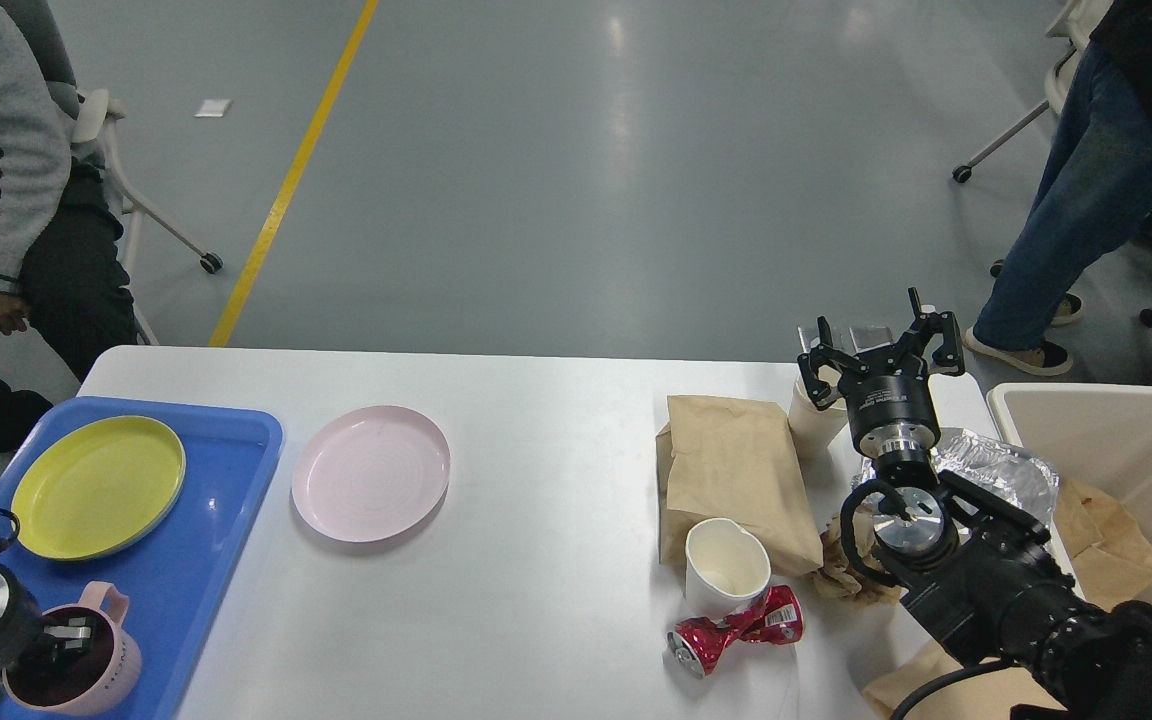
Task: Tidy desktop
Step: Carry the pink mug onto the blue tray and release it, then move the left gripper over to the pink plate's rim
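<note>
Desktop (556,450) spans the view. On it, from our left: our left gripper (66,640) inside pink mug (101,680), spread unclear; blue tray (226,500) with yellow plate (96,485); pink plate (371,472); paper bag (731,470); white cup (726,565); crushed can (736,630); our right gripper (881,345), spread wide, empty; beige bin (1116,440).

The left gripper (66,640) sits low at the picture's edge, dipped into the pink mug (76,660), so how its fingers stand cannot be told. The blue tray (226,500) and the desktop (536,600) run off the bottom edge. The right arm (996,580) covers part of the crumpled foil (1001,465) and the paper cup (811,420) behind it. The beige bin (1106,410) is cut off at the right, and both people lose their upper bodies to the frame.
</note>
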